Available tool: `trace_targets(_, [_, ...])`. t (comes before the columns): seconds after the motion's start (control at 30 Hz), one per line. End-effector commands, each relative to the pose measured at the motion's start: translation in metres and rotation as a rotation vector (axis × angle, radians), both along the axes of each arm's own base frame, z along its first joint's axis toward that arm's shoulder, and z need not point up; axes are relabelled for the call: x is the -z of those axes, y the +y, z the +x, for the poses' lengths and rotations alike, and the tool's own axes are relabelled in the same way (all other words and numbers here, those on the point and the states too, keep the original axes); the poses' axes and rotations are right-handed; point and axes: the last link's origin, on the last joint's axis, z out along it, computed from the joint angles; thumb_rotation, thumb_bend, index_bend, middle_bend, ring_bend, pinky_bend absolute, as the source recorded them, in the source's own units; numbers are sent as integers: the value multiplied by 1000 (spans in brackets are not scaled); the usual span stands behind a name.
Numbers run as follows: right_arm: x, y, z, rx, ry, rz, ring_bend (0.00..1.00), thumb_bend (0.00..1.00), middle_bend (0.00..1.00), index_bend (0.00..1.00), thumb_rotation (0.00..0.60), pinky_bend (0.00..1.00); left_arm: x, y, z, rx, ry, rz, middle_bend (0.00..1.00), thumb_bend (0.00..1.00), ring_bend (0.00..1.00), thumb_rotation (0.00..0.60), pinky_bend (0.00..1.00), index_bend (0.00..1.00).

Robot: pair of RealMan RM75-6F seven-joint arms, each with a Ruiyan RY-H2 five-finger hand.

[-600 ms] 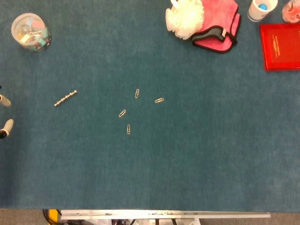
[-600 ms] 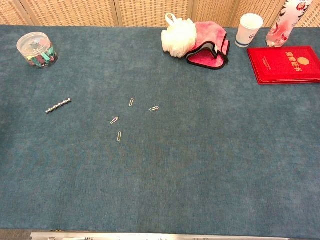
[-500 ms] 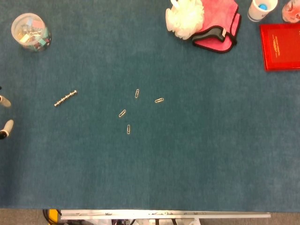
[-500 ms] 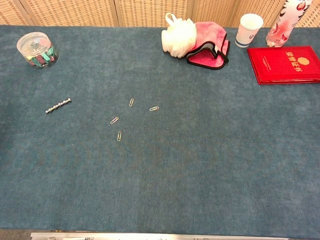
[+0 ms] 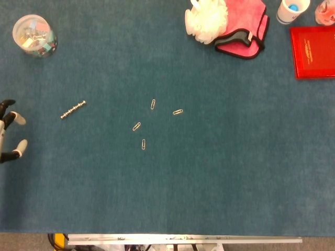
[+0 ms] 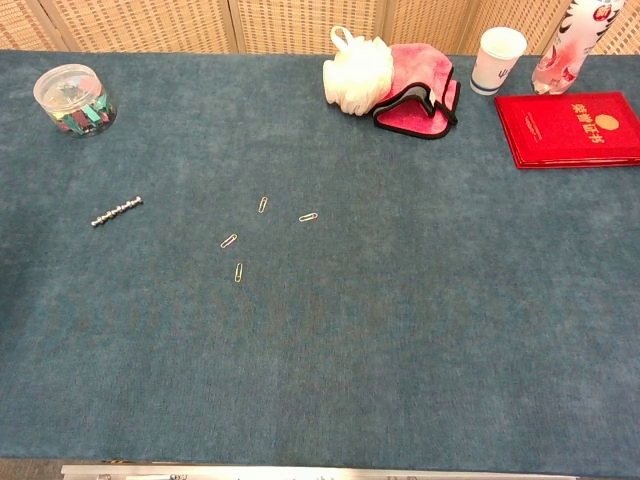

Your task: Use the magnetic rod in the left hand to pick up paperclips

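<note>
Blue table, magnetic rod lying free, left hand empty at edge

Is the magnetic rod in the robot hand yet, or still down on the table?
Still down: the magnetic rod lies flat on the table, apart from the left robot hand at the edge.

Open blue table surrounds the magnetic rod on every side. The left hand, fingers spread, sits at the edge left of it. A clip jar stands beyond; four paperclips lie scattered to its right.
</note>
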Motion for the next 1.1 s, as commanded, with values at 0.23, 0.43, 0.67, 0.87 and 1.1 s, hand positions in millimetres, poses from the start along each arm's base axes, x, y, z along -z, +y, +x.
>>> trace_targets(0.23, [-5, 5, 7, -22, -7, -15, 116, 202, 184, 213, 600, 328, 28, 30, 20, 15, 21, -47, 111, 197, 27, 600, 152, 306])
trace_targets(0.43, [-9, 9, 11, -35, -9, -28, 116, 202, 184, 213, 600, 328, 46, 51, 31, 7, 59, -91, 110, 149, 27, 600, 152, 250])
trace_targets(0.67, [-11, 8, 10, -30, -8, -29, 116, 202, 184, 212, 600, 328, 66, 71, 39, -4, 73, -126, 98, 106, 27, 600, 152, 210])
trace_targets(0.87, [-12, 8, 11, -34, -12, -32, 116, 202, 185, 213, 600, 328, 80, 81, 40, -24, 76, -150, 94, 96, 27, 600, 152, 210])
trace_targets(1.1, [-13, 8, 11, -35, -11, -33, 116, 202, 184, 213, 600, 328, 87, 91, 35, -41, 112, -137, 93, 95, 27, 600, 152, 210])
